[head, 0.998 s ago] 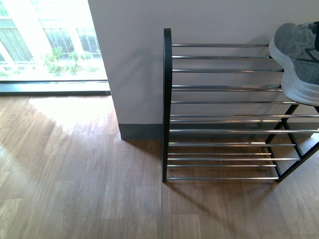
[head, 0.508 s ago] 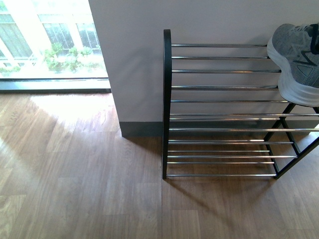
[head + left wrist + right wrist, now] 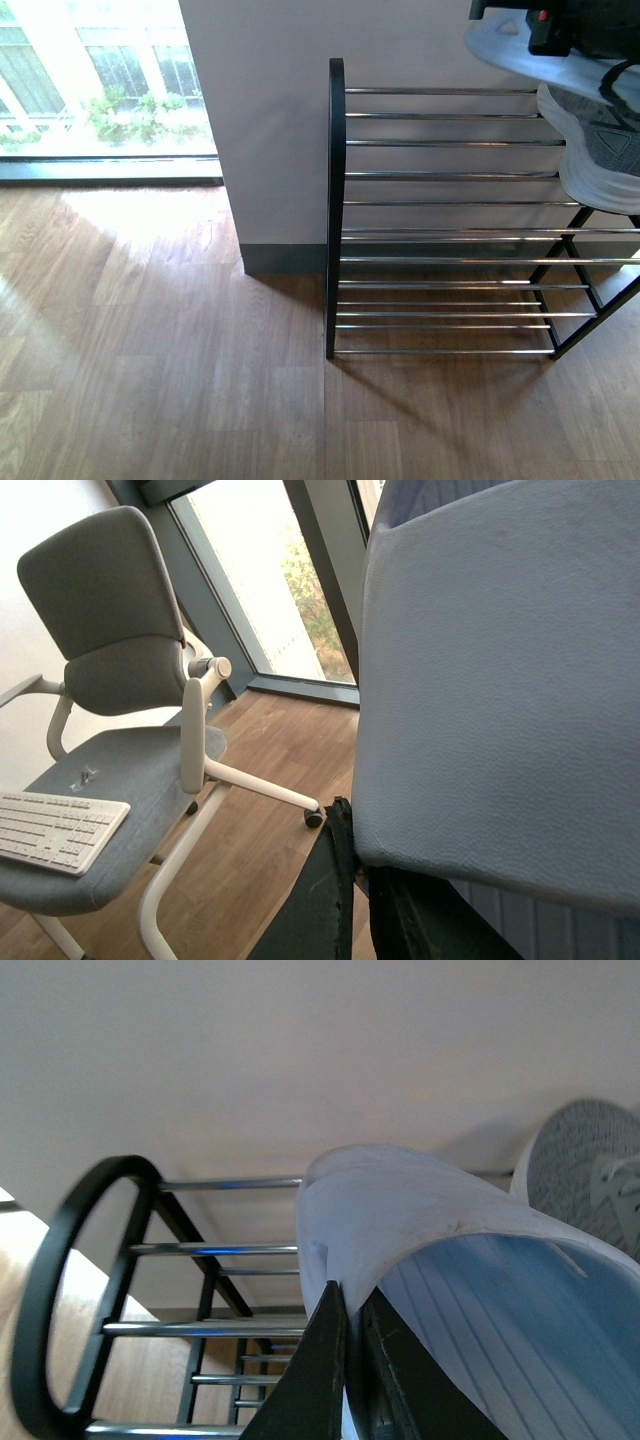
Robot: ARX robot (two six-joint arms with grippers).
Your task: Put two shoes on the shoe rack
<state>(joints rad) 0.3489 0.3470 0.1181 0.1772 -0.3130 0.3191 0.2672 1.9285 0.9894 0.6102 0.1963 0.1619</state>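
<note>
The shoe rack (image 3: 440, 175), a black frame with chrome bars, stands against the white wall on the right. A grey knit sneaker (image 3: 600, 150) rests on its top tier at the right edge of the front view. A pale blue slide (image 3: 505, 52) hangs just above that tier beside the sneaker, under a black gripper body at the top right. My right gripper (image 3: 350, 1295) is shut on this slide's (image 3: 430, 1230) edge, with the rack's arched end (image 3: 60, 1290) and the sneaker (image 3: 580, 1160) close by. Away from the rack, my left gripper (image 3: 358, 835) is shut on another pale blue slide (image 3: 500, 680).
Wood floor (image 3: 160, 350) spreads in front of and left of the rack. A bright floor-level window (image 3: 100, 90) lies at the back left. In the left wrist view a grey office chair (image 3: 110, 630) holds a white keyboard (image 3: 50, 830) on its seat.
A pale blue slide with a gripper on it has come into the top right of the front view, above the rack's top tier. The sneaker stays in place.
</note>
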